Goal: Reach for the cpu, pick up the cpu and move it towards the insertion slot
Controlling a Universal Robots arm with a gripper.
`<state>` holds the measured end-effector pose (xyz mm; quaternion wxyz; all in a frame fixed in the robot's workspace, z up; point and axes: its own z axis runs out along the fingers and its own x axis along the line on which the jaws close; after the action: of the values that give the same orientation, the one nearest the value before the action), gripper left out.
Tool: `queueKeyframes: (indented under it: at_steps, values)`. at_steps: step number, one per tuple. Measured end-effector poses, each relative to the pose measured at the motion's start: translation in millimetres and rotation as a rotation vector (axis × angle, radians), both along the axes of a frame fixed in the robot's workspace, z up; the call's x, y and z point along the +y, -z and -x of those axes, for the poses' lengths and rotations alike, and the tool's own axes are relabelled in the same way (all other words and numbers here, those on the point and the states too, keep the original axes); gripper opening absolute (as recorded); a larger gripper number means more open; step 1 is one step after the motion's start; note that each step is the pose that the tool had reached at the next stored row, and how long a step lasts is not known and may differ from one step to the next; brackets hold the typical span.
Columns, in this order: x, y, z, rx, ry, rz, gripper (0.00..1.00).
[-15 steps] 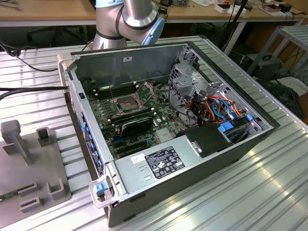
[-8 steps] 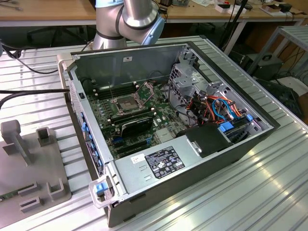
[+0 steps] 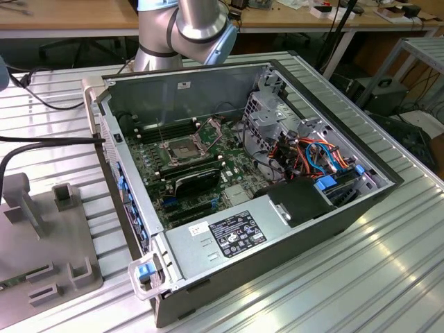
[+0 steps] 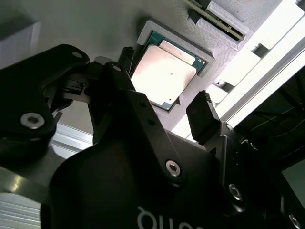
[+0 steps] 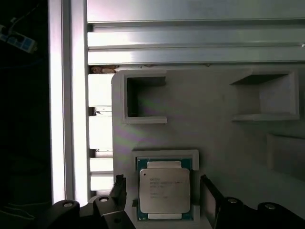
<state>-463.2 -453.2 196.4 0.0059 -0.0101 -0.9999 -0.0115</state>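
The cpu (image 5: 164, 193), a small flat square chip w/ pale silver metal face, lies flat in a square recess of the grey plastic holder plate (image 5: 214, 143). The black gripper (image 5: 163, 186) is partly open, holding nothing; its 2 fingers (image 5: 209, 195) stand on either side of the chip. The insertion slot (image 3: 182, 148), a square socket w/ shiny metal frame, sits inside the open computer case (image 3: 187, 90) on the desk (image 3: 388, 277).

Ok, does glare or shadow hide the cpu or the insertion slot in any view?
No. Second wrist view: the table rail is blown out white and the gripper is a dark silhouette, and the cpu's face is washed out by glare, but its outline still shows. First wrist view: same rail glare, cpu evenly lit. Exterior view: the insertion slot is evenly lit, its frame slightly shiny.
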Motion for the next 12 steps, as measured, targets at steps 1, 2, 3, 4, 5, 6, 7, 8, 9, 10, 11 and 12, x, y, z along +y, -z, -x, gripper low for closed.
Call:
queueKeyframes:
  at_steps: [1, 2, 3, 4, 5, 6, 7, 8, 9, 10, 11, 12]
  values:
    - [0.0, 1.3, 0.0, 0.0, 0.001, 0.0, 0.72]
    - [-0.1, 2.8, -0.1, 0.0001, 0.001, 0.0, 0.72]
    - [0.0, 3.4, -0.1, 0.0001, 0.001, 0.0, 0.72]
    - [-0.1, 3.5, -0.1, 0.0002, 0.001, 0.0001, 0.72]
    - [-0.1, 3.6, -0.1, 0.0003, 0.002, 0.0002, 0.72]
    - [0.0, 3.6, -0.1, 0.0002, 0.002, 0.0001, 0.72]
    - [0.0, 3.8, -0.1, 0.0001, 0.002, 0.0001, 0.72]
    - [0.0, 4.2, -0.2, 0.0001, 0.002, -0.0001, 0.72]
    - [0.0, 5.2, -0.3, 0.0014, 0.004, -0.0001, 0.72]
    - [0.0, 5.8, -0.4, 0.0032, 0.007, 0.0, 0.72]
    - [0.0, 6.2, -0.6, 0.0042, 0.009, 0.0, 0.72]
    - [-0.1, 7.0, -1.4, 0.0059, 0.014, 0.0001, 0.72]
